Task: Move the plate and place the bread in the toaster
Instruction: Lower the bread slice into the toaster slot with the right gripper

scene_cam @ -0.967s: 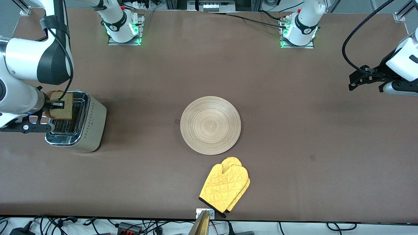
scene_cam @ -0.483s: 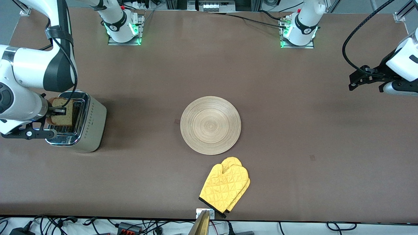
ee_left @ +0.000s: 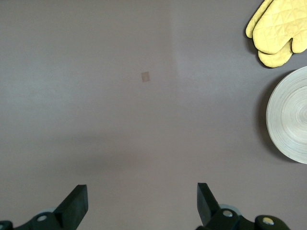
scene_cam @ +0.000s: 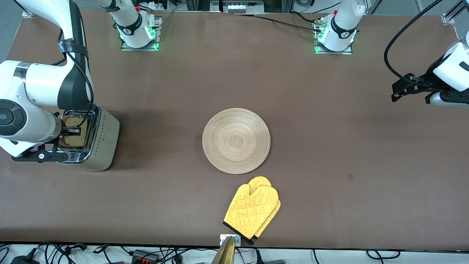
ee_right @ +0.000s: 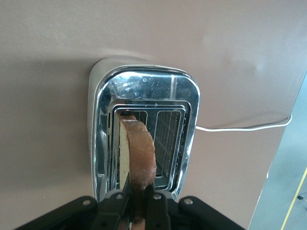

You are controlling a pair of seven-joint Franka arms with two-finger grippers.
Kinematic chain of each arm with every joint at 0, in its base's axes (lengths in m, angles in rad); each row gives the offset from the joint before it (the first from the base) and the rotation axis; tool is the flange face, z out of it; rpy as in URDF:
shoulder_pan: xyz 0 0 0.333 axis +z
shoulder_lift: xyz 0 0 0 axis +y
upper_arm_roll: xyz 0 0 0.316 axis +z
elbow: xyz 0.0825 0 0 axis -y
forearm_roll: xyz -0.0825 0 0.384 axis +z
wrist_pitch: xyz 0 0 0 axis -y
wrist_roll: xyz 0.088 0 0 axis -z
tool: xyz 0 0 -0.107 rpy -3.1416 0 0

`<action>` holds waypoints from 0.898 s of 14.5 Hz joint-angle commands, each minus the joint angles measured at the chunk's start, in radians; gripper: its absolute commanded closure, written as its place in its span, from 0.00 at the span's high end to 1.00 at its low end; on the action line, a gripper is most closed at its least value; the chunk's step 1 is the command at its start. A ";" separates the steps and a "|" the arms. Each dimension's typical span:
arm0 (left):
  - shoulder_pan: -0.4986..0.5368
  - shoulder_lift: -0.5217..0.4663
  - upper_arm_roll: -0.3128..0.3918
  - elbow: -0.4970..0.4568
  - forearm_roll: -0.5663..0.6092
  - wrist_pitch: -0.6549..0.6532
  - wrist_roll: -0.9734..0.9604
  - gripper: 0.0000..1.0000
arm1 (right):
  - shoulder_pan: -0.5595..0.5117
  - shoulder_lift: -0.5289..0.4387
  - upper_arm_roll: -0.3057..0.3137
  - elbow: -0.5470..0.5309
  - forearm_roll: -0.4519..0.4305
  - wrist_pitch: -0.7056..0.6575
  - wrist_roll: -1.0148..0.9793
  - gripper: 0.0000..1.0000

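One squarish crusty bread (ee_right: 136,153) slice stands in the chrome-topped toaster (ee_right: 144,100) slot.

A pair of yellow quilted oven mitts (scene_cam: 253,209) lies on the brown tabletop (scene_cam: 329,128), close to the edge nearest the front camera, one mitt stacked on the other, black-trimmed cuffs toward that edge. A small tan square mark (ee_left: 145,76) sits on the tabletop. Cables (scene_cam: 73,251) run along the strip below the edge.

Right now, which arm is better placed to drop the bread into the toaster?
Right. The right gripper is shut on the bread, partly down a toaster slot. The left gripper waits open over bare table.
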 commanded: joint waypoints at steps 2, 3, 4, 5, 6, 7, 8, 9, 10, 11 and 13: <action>0.000 0.011 -0.002 0.029 0.020 -0.024 -0.011 1.00 | 0.004 0.009 0.004 -0.010 0.015 0.024 0.014 0.00; 0.000 0.011 -0.002 0.029 0.020 -0.023 -0.011 1.00 | 0.007 0.009 0.004 -0.025 0.015 0.044 0.029 0.00; 0.000 0.011 -0.002 0.029 0.020 -0.023 -0.011 1.00 | 0.007 0.007 0.004 -0.033 0.015 0.058 0.040 0.00; 0.000 0.011 -0.002 0.029 0.020 -0.023 -0.013 1.00 | 0.006 0.009 0.004 -0.035 0.015 0.063 0.040 0.00; 0.000 0.011 -0.002 0.029 0.020 -0.023 -0.011 1.00 | 0.005 0.007 0.004 -0.036 0.015 0.066 0.042 0.00; 0.000 0.011 -0.002 0.029 0.020 -0.023 -0.011 1.00 | 0.004 0.009 0.006 -0.041 0.016 0.075 0.042 0.00; 0.000 0.011 -0.002 0.029 0.020 -0.023 -0.011 1.00 | 0.004 0.006 0.006 -0.065 0.025 0.104 0.042 0.00; 0.000 0.011 -0.002 0.029 0.020 -0.023 -0.011 1.00 | 0.001 -0.002 0.004 -0.090 0.039 0.129 0.045 0.00; 0.000 0.011 -0.002 0.029 0.020 -0.023 -0.011 1.00 | 0.001 -0.008 0.004 -0.105 0.045 0.141 0.046 0.00; 0.000 0.011 -0.002 0.029 0.020 -0.023 -0.011 1.00 | -0.001 -0.011 0.006 -0.110 0.047 0.143 0.046 0.00; 0.000 0.011 -0.002 0.029 0.020 -0.024 -0.011 1.00 | -0.001 -0.019 0.004 -0.131 0.048 0.152 0.048 0.00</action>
